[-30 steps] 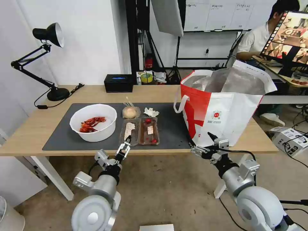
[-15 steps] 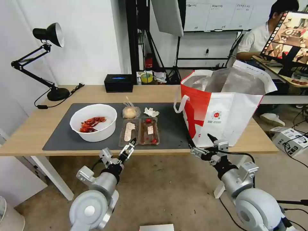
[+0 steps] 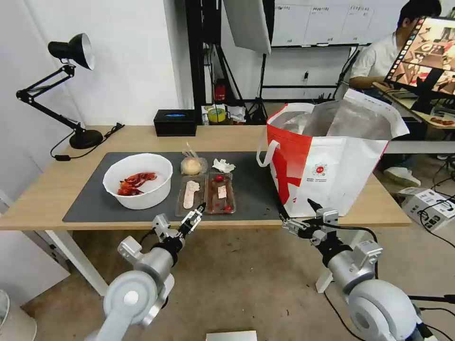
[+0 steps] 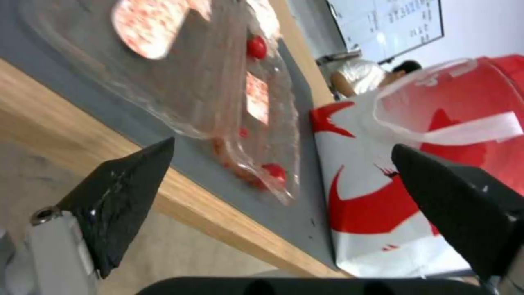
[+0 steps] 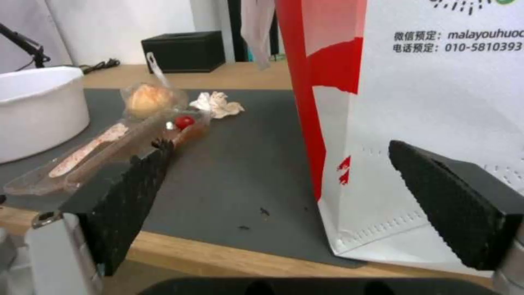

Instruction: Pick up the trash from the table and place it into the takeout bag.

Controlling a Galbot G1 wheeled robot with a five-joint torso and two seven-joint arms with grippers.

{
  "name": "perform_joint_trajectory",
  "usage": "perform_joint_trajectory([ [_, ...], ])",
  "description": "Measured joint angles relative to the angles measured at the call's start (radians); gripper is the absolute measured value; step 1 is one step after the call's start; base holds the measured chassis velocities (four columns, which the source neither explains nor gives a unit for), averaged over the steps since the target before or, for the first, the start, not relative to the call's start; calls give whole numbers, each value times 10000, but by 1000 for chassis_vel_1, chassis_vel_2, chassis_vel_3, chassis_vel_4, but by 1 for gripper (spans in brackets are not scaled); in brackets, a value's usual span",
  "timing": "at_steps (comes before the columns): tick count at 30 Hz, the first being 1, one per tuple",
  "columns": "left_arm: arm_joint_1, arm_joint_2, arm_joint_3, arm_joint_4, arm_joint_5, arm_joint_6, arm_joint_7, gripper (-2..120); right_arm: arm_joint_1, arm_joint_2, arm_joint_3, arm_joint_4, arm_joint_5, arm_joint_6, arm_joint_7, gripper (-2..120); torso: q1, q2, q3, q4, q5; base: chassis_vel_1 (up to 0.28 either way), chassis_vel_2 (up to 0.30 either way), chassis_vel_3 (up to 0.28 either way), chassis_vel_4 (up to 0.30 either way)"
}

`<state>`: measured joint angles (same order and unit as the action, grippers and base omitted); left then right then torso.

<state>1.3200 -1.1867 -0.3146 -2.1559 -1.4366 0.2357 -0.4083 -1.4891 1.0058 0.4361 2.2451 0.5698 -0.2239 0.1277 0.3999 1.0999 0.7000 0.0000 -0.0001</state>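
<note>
On the table's (image 3: 57,189) dark mat (image 3: 251,189) stand a white bowl (image 3: 137,180) with red shells, a clear hinged tray (image 3: 206,193) with scraps, a bagged beige bun (image 3: 192,166) and a crumpled tissue (image 3: 222,165). The red-and-white takeout bag (image 3: 327,161) stands open at the mat's right end. My left gripper (image 3: 193,219) is open at the table's front edge, just before the tray (image 4: 218,94). My right gripper (image 3: 297,213) is open below the bag's near corner (image 5: 437,102), holding nothing.
A black box (image 3: 174,122) sits at the table's back edge and a black desk lamp (image 3: 71,52) stands at the back left. A small cardboard box (image 3: 429,203) lies on the floor to the right. Bare mat lies between tray and bag.
My left gripper has shifted to the right along the table's front edge, from the tray's left half toward its middle. The right arm has barely moved.
</note>
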Motion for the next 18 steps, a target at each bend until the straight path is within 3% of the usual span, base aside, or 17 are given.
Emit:
perform_joint_trajectory([
  [18, -759, 319, 235, 662, -378, 394, 77, 100, 75, 106, -48, -243, -108, 17, 9, 100, 1, 0, 1, 0, 1, 0, 0, 0, 0],
])
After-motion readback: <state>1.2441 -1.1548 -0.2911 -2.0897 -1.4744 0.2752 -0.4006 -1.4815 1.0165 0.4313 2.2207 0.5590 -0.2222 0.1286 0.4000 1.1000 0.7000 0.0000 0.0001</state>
